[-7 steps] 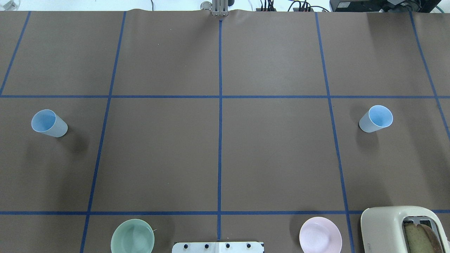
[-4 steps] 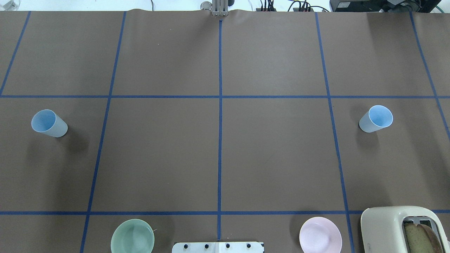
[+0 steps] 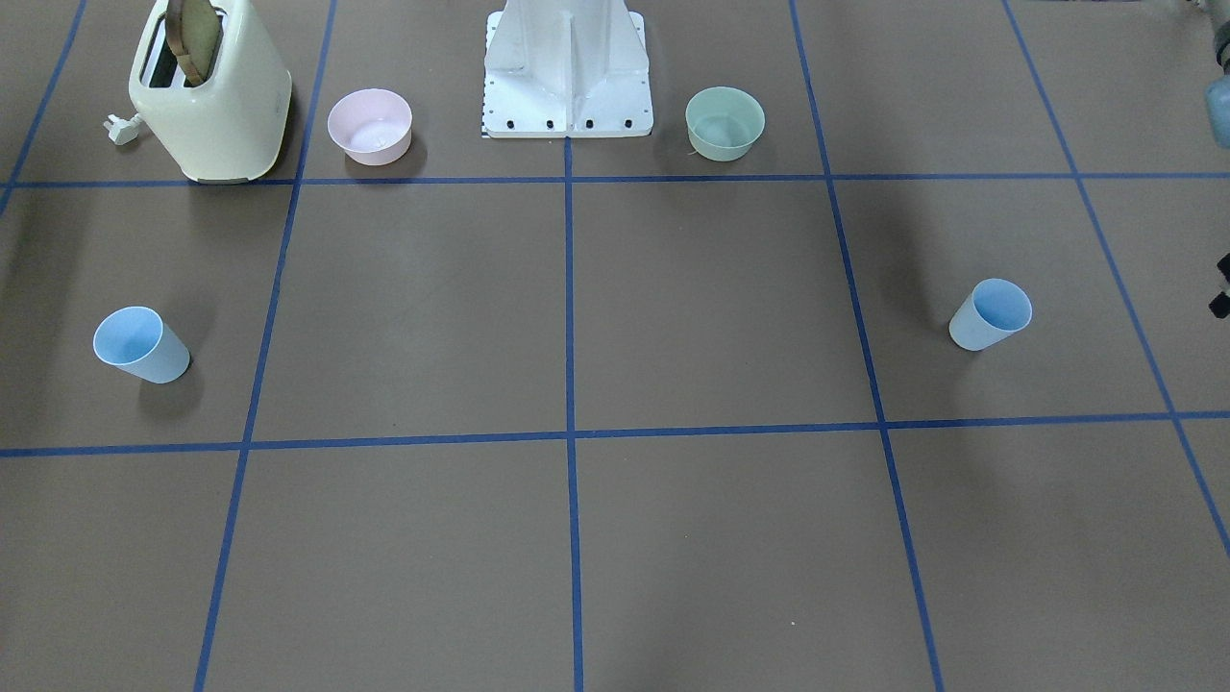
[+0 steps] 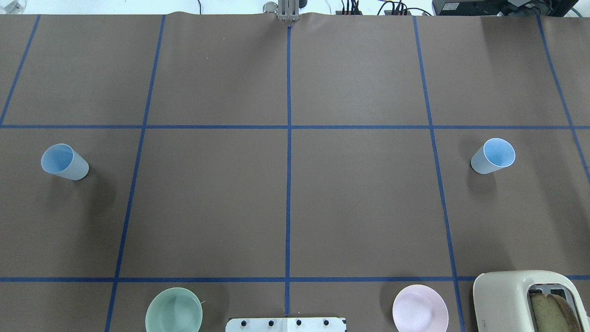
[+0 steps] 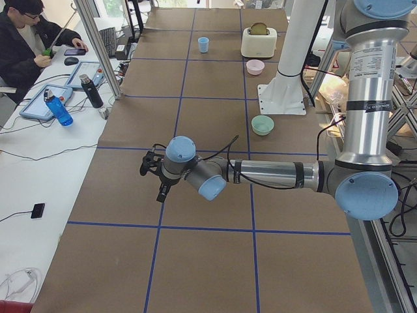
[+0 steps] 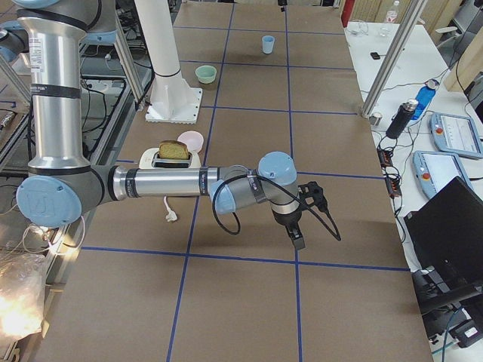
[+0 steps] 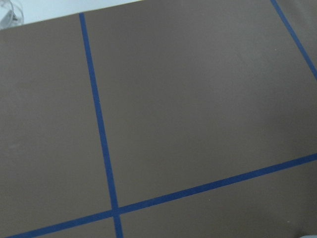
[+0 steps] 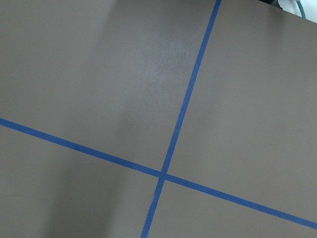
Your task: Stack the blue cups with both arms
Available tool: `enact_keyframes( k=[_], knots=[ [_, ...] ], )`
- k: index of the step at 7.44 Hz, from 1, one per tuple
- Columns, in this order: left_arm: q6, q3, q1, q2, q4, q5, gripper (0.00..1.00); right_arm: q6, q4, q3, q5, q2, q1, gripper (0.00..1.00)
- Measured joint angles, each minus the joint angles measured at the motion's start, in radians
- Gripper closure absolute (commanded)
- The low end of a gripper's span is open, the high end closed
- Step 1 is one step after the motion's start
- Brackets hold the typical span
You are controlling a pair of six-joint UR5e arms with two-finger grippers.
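Two pale-blue cups stand upright and far apart on the brown table. One cup [image 4: 64, 161] is at the left, also seen in the front view [image 3: 990, 314] and far off in the exterior right view [image 6: 268, 44]. The other cup [image 4: 493, 156] is at the right, also seen in the front view [image 3: 141, 344] and the exterior left view [image 5: 203, 44]. My left gripper [image 5: 153, 175] hovers over the table near the left end; my right gripper [image 6: 304, 211] hovers near the right end. Both show only in side views, and both are open. Neither wrist view shows a cup.
A cream toaster [image 4: 530, 302] with a slice of bread stands at the near right. A pink bowl [image 4: 420, 315] and a mint-green bowl [image 4: 174, 317] flank the white base pedestal [image 4: 286, 324]. An operator [image 5: 26, 39] sits at a side table with bottles and tablets.
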Motion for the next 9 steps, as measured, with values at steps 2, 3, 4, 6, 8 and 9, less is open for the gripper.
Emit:
enact_keyframes(
  k=[2,3,4,6,8,9],
  knots=[
    [-0.165,-0.030,0.130,0.004,-0.008,0.055,0.02,0.000,0.003,-0.002,0.000,-0.004,0.000,0.00],
    [-0.217,-0.046,0.184,0.004,-0.009,0.080,0.02,0.000,0.012,-0.005,0.000,-0.008,0.000,0.00],
    [-0.249,-0.058,0.226,0.004,-0.010,0.094,0.02,0.000,0.024,-0.008,0.000,-0.013,0.000,0.00],
    [-0.263,-0.070,0.280,0.005,-0.011,0.109,0.08,0.000,0.033,-0.012,0.000,-0.017,0.000,0.00],
    [-0.256,-0.073,0.321,0.008,-0.012,0.133,0.60,0.000,0.034,-0.013,0.000,-0.019,0.000,0.00],
    [-0.253,-0.073,0.331,0.011,-0.013,0.138,0.75,0.000,0.034,-0.013,0.000,-0.019,0.000,0.00]
  ],
)
